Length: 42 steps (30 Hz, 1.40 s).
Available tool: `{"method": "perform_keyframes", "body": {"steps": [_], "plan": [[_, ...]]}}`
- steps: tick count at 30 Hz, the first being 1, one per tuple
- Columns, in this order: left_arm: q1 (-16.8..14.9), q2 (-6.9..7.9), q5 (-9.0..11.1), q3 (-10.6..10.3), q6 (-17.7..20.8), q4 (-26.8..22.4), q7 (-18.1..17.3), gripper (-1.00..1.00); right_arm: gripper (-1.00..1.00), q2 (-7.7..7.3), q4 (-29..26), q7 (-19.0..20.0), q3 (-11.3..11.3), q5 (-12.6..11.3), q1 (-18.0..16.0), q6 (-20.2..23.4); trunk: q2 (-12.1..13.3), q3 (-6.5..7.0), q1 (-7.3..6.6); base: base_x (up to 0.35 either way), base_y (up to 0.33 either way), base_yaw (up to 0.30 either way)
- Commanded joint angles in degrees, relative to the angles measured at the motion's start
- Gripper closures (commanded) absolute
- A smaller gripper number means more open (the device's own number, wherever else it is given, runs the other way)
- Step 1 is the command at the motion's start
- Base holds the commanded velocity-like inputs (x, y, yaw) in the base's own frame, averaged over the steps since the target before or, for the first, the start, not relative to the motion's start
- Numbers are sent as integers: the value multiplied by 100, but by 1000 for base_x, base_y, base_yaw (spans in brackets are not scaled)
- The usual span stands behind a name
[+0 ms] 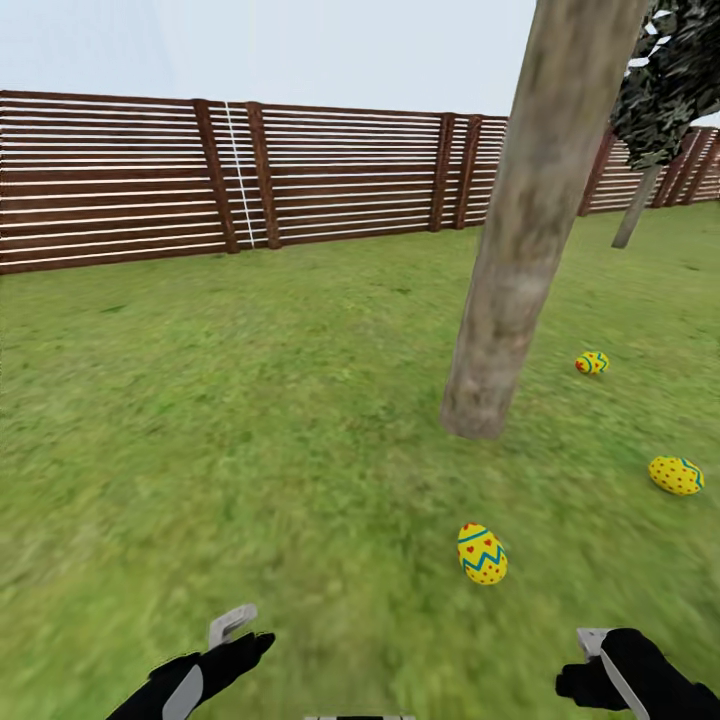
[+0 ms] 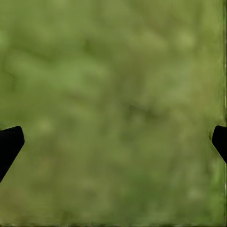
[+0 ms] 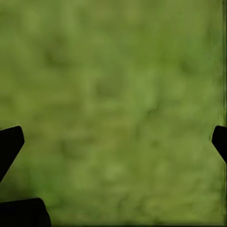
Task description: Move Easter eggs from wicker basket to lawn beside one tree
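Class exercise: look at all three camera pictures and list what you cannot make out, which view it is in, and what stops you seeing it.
- Tree, head view: trunk runs off the top edge, its canopy unseen.
- Farthest egg, head view: too small to read its pattern.
- Left pincer and right pincer, wrist views: fingertips cut by the side edges.
- Lawn, wrist views: blurred, no blades or detail.
- Fence, head view: a short section hidden behind the trunk.
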Motion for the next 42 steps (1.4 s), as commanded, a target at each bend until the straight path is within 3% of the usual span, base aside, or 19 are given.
{"method": "perform_keyframes", "body": {"steps": [1,7,30,42], "plan": [[-2,-44,19,13,62,-10,-20,-100,-100,-3,-5,8,17,-17,-1,22,0,18,-7,-284,-233,0],[-2,-71,-149,-31,56,-10,-20,-100,-100,-8,-5,8,17,-18,-1,22,8,151,-22,-284,-234,0],[-1,-62,-154,-39,51,-10,-23,-100,-100,-18,-5,8,9,-18,-1,22,38,661,-81,-282,-231,0],[0,-37,-119,19,38,-17,-22,-100,-100,-5,-5,15,17,-18,-1,48,54,926,-112,-27,-22,-117]]}}
